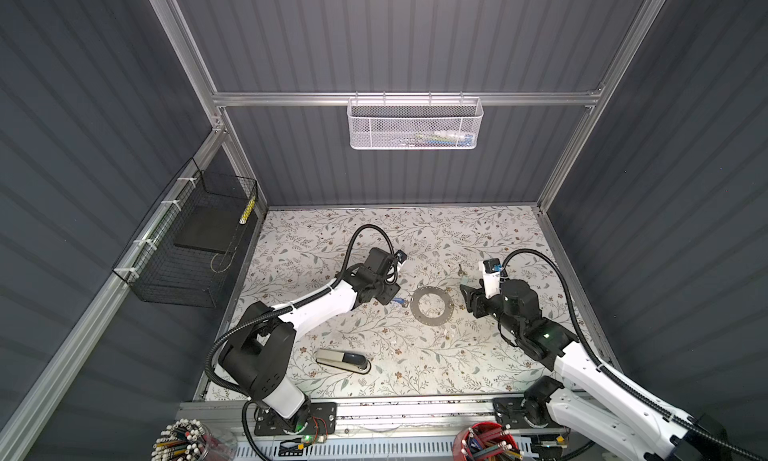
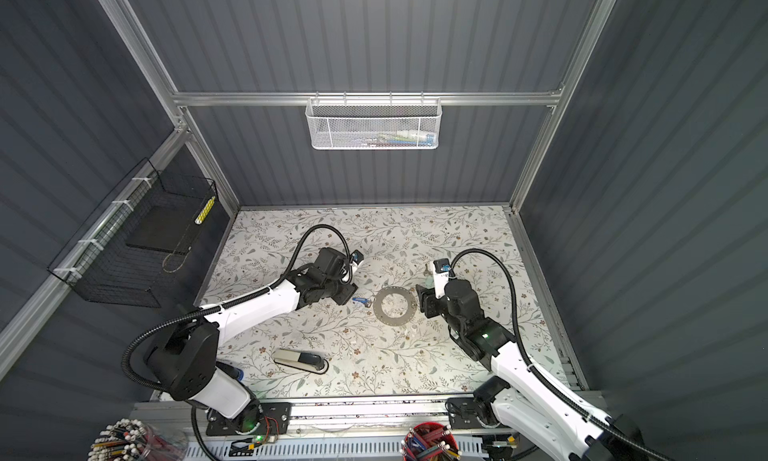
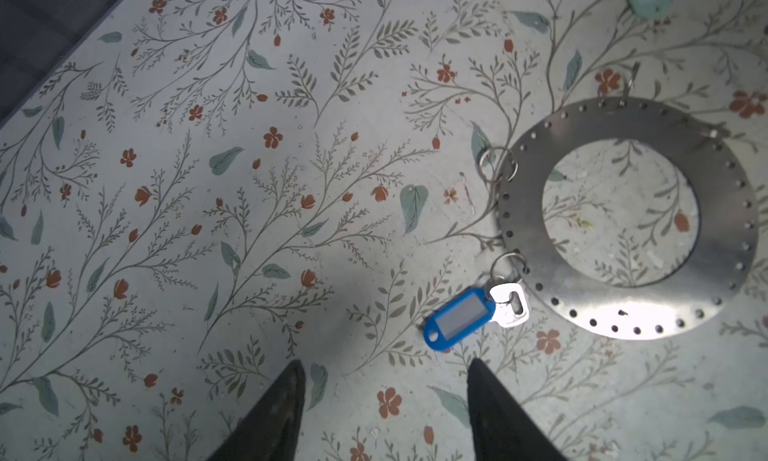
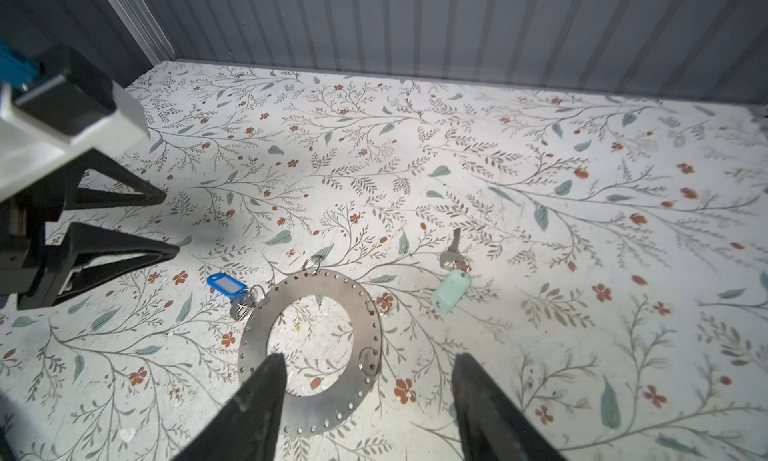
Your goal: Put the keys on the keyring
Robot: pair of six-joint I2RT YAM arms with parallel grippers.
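Observation:
The keyring (image 1: 416, 308) (image 2: 379, 307) lies flat mid-table, a wide grey metal ring with tiny holes round its band (image 3: 521, 230) (image 4: 252, 346). The blue-tagged key (image 1: 400, 301) (image 3: 459, 318) (image 4: 226, 284) lies at its left edge, its small split ring touching the band. The mint-tagged key (image 1: 462, 277) (image 4: 451, 290) lies apart, behind the keyring's right side. My left gripper (image 3: 386, 365) (image 1: 390, 295) is open and empty, just left of the blue tag. My right gripper (image 4: 370, 359) (image 1: 467, 299) is open and empty at the keyring's right edge.
A grey-and-black stapler (image 1: 343, 360) lies toward the front. A white mesh basket (image 1: 413, 122) hangs on the back wall and a black wire basket (image 1: 187, 247) on the left wall. Two pencil cups (image 1: 183, 442) (image 1: 488, 442) stand at the front rail.

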